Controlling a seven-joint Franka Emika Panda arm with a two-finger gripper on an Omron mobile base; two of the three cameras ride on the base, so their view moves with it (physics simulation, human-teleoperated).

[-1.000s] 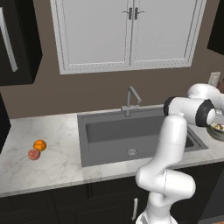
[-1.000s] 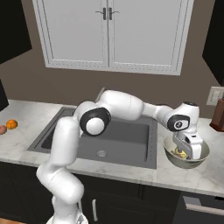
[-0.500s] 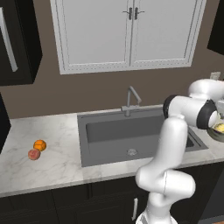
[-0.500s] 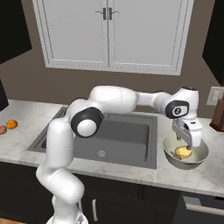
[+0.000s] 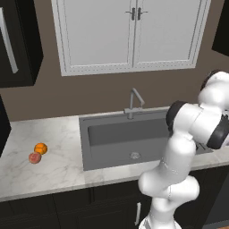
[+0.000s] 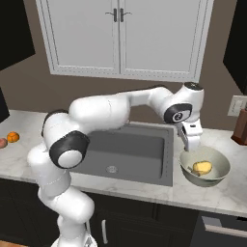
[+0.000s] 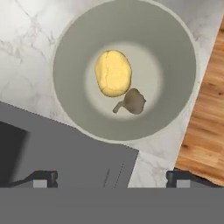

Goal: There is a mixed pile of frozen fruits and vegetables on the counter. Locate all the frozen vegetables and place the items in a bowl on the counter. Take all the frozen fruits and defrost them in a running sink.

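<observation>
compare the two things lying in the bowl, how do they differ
The yellow lumpy piece is pale yellow, while the grey-brown piece is dull grey-brown. The yellow piece is clearly larger, a plump oblong; the grey-brown one is smaller and rounder, with a short stub at one side. The yellow piece lies nearer the middle of the bowl, the grey-brown one beside it. Both rest on the bowl's floor, apparently touching.

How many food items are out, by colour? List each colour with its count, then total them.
Yellow: 1, the yellow lumpy piece in the bowl
Grey-brown: 1, the small grey-brown piece beside it in the bowl
Orange: 1, the orange ball on the counter
Reddish-pink: 1, the reddish ball next to it
Total: 4
</observation>
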